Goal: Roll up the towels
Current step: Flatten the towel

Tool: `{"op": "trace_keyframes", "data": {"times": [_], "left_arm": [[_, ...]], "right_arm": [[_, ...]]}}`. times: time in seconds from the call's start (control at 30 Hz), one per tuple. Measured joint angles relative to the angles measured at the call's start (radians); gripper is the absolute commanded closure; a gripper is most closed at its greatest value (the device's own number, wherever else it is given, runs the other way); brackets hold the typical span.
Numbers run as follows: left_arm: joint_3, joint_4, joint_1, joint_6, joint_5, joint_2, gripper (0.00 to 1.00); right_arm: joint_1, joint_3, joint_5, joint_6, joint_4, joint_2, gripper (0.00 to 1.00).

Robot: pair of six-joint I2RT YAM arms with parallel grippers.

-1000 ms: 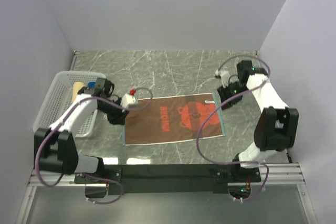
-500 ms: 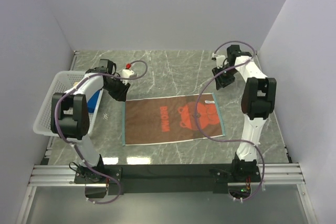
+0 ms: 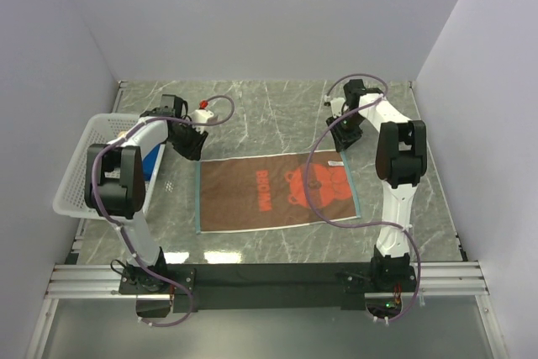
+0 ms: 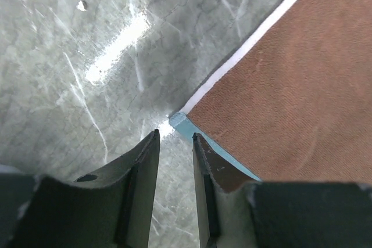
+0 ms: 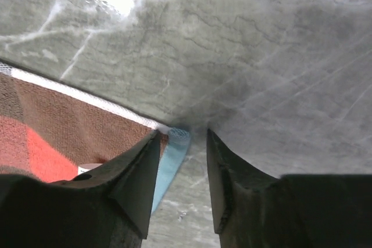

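The towel point(image 3: 273, 193) lay flat in the middle of the table point(image 3: 277, 111), print up, teal edging at its left and right ends; I had one arm at each far corner, since a roll wants an even start across the whole edge. The left gripper point(image 4: 174, 136) sat low at the far-left corner, jaws narrowly parted and holding nothing, the teal tip just at the gap; the right gripper point(image 5: 182, 133) mirrored it at the far-right corner, likewise parted and empty; I judged the pinch not yet made. A blue towel point(image 3: 152, 160) lay in the basket point(image 3: 80, 170) at the left.
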Motion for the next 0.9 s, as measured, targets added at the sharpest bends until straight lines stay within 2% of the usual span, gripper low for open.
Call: {"op": "trace_keyframes", "data": {"times": [0.1, 0.23, 0.43, 0.6, 0.8, 0.9], "left_arm": [[0.000, 0.002, 0.000, -0.006, -0.006, 0.023, 0.65], [0.000, 0.001, 0.000, -0.008, -0.007, 0.050, 0.65], [0.000, 0.003, 0.000, -0.009, -0.006, 0.062, 0.65], [0.000, 0.017, 0.000, -0.013, -0.006, 0.063, 0.65], [0.000, 0.032, 0.000, -0.023, -0.006, 0.085, 0.60], [0.000, 0.037, -0.003, -0.024, -0.006, 0.086, 0.63]], "right_arm": [[0.006, -0.001, 0.011, 0.005, 0.006, 0.000, 0.64], [0.006, -0.003, 0.014, 0.006, 0.008, 0.000, 0.80], [0.006, -0.013, 0.011, 0.004, 0.011, -0.003, 1.00], [0.006, -0.016, 0.005, 0.003, 0.013, -0.007, 1.00], [0.006, -0.018, -0.003, 0.001, 0.013, -0.007, 1.00], [0.006, -0.018, -0.006, 0.000, 0.013, -0.007, 1.00]]}}
